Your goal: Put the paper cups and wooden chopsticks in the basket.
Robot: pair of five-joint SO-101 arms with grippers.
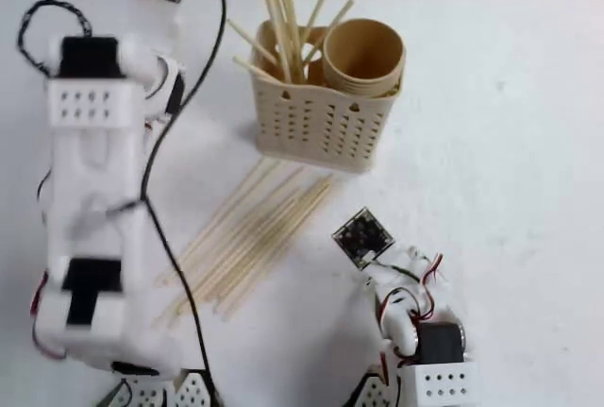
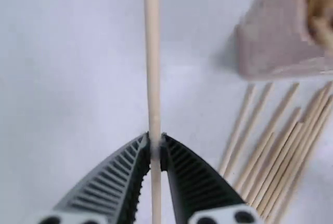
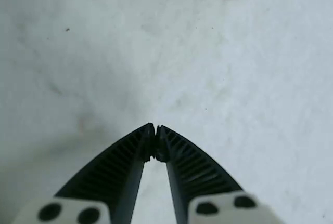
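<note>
Left gripper [image 2: 155, 148]: fingers [image 2: 117, 182] pinched narrow on a single chopstick [image 2: 151, 52], which runs straight out ahead of the tips. It is held above the table [image 1: 510, 190]. I cannot tell how high.

Right gripper [image 3: 155, 143]: tips closed together with nothing between them, low over bare table, near its own base.

Basket [image 1: 321, 128]: upright toward the far middle of the table. Paper cups [image 1: 363, 53] sit nested in its right side, mouth up (their count is not readable from the stack). A bunch of standing chopsticks [image 1: 281, 25] leans in its left side, tips fanned above the rim.

Loose chopsticks [image 1: 250, 237]: a flat sheaf lying diagonally on the table, just in front of the basket and between the two arms. In the left wrist view the same sheaf lies beside the basket's corner.

Progress, as a judgement: no cup stands outside the basket, so the cup half looks done. The chopstick half is partly done: some are in, one is in hand, and a good dozen or so lie loose. What is left is to drop the held stick into the basket, then clear the sheaf.
</note>
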